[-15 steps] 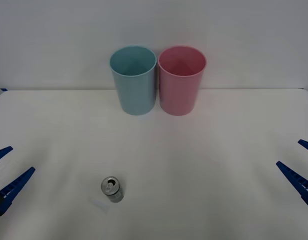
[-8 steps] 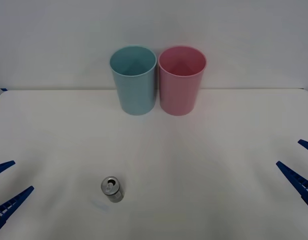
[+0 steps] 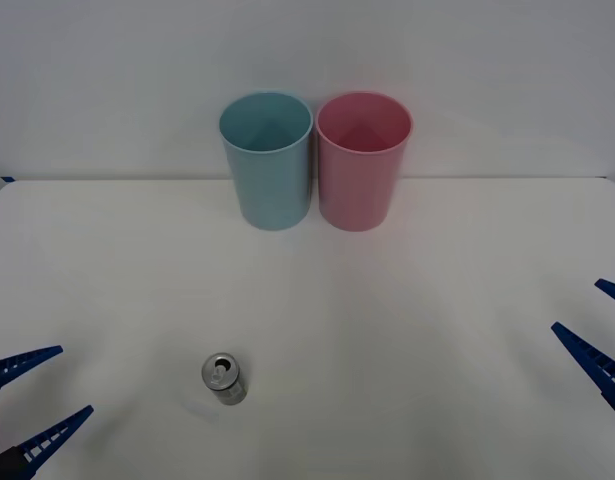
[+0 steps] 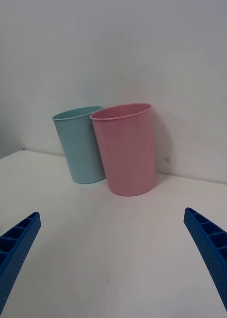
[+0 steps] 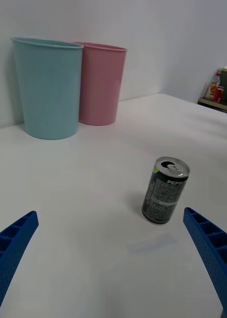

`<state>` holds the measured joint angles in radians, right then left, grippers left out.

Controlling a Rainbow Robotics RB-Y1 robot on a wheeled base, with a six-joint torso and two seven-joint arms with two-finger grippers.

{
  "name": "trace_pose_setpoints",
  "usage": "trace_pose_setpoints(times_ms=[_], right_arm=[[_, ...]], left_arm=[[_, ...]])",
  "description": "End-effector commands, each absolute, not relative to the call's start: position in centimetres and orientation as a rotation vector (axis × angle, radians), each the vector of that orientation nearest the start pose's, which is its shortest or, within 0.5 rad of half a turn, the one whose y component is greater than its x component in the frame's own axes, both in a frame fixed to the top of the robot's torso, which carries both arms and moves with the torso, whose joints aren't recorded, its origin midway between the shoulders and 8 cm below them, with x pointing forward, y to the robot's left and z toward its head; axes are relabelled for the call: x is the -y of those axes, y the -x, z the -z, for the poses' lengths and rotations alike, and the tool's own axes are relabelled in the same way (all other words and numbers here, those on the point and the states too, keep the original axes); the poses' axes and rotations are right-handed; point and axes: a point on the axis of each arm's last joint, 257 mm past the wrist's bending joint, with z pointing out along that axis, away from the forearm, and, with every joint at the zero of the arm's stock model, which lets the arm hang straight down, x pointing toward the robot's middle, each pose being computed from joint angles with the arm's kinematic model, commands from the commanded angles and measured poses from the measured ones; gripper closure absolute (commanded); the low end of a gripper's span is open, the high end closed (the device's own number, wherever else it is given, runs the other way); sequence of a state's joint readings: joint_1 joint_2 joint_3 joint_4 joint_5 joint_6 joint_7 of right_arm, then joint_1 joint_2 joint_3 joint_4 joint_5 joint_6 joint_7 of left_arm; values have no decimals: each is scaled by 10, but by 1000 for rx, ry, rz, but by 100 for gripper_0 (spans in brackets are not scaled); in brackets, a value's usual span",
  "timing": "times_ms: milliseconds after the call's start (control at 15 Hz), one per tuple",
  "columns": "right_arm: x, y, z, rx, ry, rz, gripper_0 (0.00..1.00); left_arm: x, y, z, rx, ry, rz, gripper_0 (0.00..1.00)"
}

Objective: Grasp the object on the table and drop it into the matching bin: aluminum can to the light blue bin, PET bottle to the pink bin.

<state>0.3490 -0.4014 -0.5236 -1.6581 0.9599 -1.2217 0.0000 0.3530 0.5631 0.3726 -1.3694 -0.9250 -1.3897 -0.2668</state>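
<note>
The aluminum can (image 3: 224, 378) stands upright on the white table (image 3: 407, 300), near the front left; it has a silver top and a dark printed side. My left gripper (image 3: 42, 395) is open at the table's left edge, level with the can and well apart from it. In the left wrist view the can (image 5: 166, 197) stands ahead of the open left gripper (image 5: 109, 213), nearer one finger. My right gripper (image 3: 599, 325) waits open at the right edge. The light blue bin (image 3: 270, 165) and pink bin (image 3: 362, 165) stand side by side at the back.
A plain wall rises right behind the bins. In the right wrist view the pink bin (image 4: 125, 149) stands in front of the light blue bin (image 4: 81, 146), far ahead of the open right gripper (image 4: 112, 213). Bare table lies between the can and the bins.
My left gripper has slid toward the table's near edge and turned its fingers toward the can. The can, the bins and the right gripper have stayed put.
</note>
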Motion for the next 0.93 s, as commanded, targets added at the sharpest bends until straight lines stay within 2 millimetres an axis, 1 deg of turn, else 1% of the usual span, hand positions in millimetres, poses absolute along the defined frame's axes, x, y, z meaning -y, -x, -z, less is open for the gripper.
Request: trace_pose_setpoints(times_ms=[67, 267, 333, 533, 667, 733, 800, 933], right_arm=[[330, -342, 169, -1441, 465, -567, 0], [330, -342, 169, -1441, 465, -567, 0], [330, -342, 169, -1441, 465, -567, 0], [330, -342, 169, -1441, 465, -567, 0], [330, -342, 169, -1441, 465, -567, 0], [330, -342, 169, -1441, 465, -567, 0], [330, -342, 169, -1441, 465, -567, 0], [330, -342, 169, -1441, 465, -567, 0]], left_arm=[[-317, -293, 264, -1550, -721, 652, 0], [-313, -288, 277, -1577, -751, 655, 0], [-309, -286, 282, -1583, -754, 668, 0], [-295, -282, 289, -1579, -750, 701, 0], [-285, -283, 291, -1557, -720, 709, 0], [-276, -284, 291, -1537, -704, 713, 0], [-270, -286, 294, -1527, -713, 703, 0], [-264, -293, 301, -1512, -736, 642, 0]])
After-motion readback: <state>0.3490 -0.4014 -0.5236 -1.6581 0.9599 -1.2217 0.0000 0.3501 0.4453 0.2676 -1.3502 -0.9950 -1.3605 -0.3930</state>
